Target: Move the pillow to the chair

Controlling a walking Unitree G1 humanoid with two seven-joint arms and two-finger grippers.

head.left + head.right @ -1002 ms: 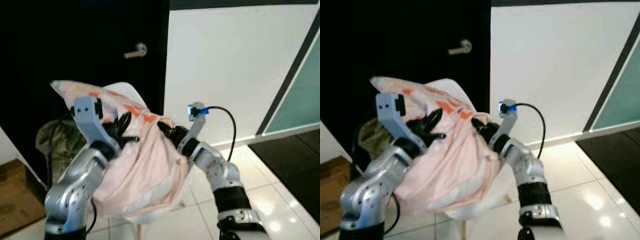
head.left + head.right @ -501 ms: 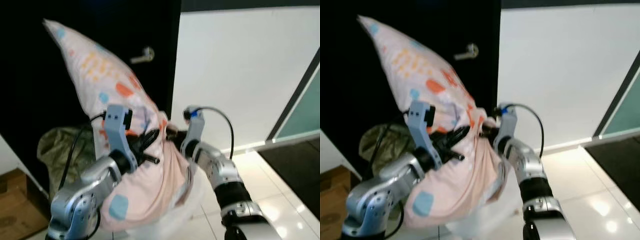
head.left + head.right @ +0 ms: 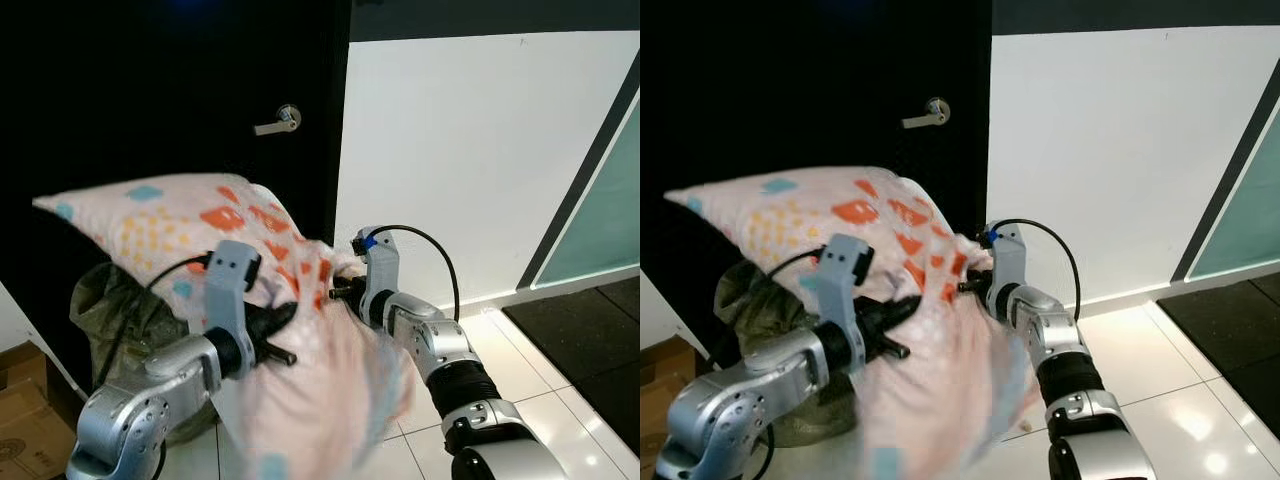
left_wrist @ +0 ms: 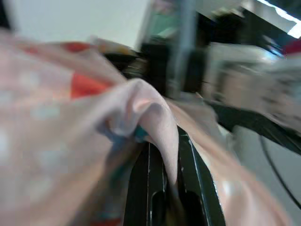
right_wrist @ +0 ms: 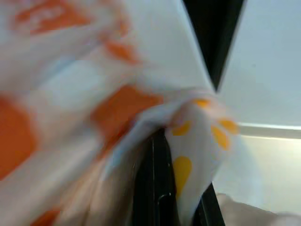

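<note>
Pink patterned pillow [image 3: 200, 225] held aloft by both grippers.
Left gripper [image 3: 272, 338] and right gripper [image 3: 338, 290] each have jaws clamped on its fabric, before a black door [image 3: 150, 100].

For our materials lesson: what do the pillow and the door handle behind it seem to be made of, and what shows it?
Pillow: soft woven fabric, matte, likely cotton; it folds and bunches where the left end effector and right end effector pinch it. Door handle: probably metal, with a silvery, slightly shiny finish against the dark door.
</note>
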